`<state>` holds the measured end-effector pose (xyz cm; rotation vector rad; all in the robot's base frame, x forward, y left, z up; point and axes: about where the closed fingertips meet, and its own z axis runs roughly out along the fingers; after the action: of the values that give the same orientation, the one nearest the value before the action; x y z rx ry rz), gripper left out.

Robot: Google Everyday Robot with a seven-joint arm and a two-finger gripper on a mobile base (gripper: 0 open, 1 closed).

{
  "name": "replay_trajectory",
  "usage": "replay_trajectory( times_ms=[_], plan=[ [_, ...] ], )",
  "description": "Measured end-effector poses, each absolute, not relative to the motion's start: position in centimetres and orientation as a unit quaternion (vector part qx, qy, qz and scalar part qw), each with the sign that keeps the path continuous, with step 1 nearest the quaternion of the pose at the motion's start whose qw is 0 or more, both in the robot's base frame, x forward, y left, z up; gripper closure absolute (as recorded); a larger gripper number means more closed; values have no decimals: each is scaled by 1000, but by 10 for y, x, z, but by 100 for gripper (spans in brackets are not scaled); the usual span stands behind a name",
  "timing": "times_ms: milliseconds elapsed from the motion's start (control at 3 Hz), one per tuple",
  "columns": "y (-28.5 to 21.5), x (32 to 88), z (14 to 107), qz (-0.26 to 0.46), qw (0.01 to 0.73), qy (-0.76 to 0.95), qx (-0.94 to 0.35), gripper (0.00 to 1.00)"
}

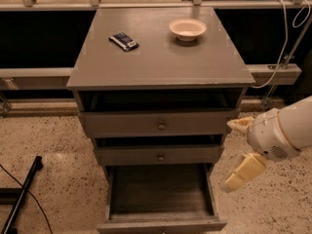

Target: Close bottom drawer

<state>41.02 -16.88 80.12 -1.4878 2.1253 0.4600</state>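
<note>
Gotta swing the gripper (240,150), spread open and empty just right of the cabinet (161,57), round to the near front of the bottom drawer (161,191), pulled way out. Push square at mid-front, straight toward the far side, to avoid jamming. Loads of open floor (280,209) on the right; mind that near-right drawer corner.

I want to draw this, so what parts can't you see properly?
Bottom drawer: most of its front is cut off by the camera view's bottom edge.
Gripper, open, right of the cabinet: its arm is cut off by the right edge.
Small dark object on the cabinet: too small to identify.
</note>
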Motion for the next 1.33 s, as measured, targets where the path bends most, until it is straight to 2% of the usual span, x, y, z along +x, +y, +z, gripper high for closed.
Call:
replay_trajectory(
  times_ms=[333, 667, 1333],
  plan=[
    [-173, 413, 794, 176, 251, 784, -540, 0],
    [-161, 390, 693, 256, 278, 776, -504, 0],
    [-161, 371, 530, 305, 308, 737, -518, 0]
  ],
)
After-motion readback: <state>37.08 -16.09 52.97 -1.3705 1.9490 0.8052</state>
